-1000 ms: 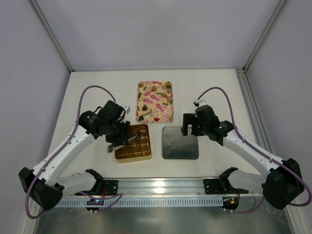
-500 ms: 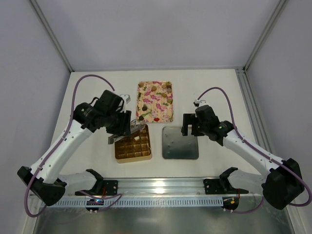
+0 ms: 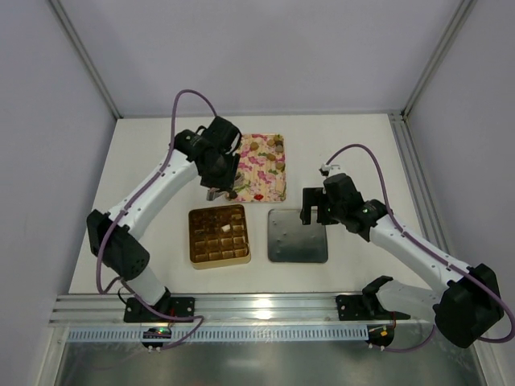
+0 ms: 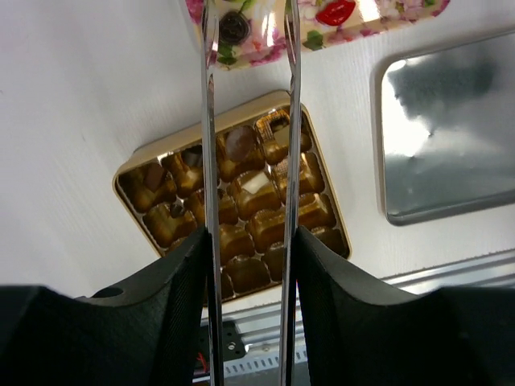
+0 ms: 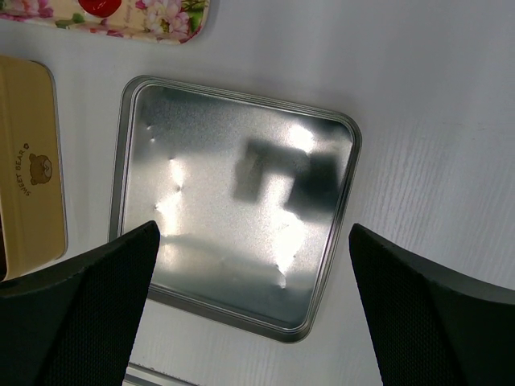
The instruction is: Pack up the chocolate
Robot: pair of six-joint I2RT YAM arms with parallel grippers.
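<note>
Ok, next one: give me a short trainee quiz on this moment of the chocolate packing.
1. In the top view, what lies directly right of the gold box?
2. True or false: the right pincer is clamped on the silver lid.
3. The tips of the left pincer are at which item? A gold box, B floral tray, C silver lid.
Key: 1 the silver lid; 2 false, it hangs open above it; 3 B.
</note>
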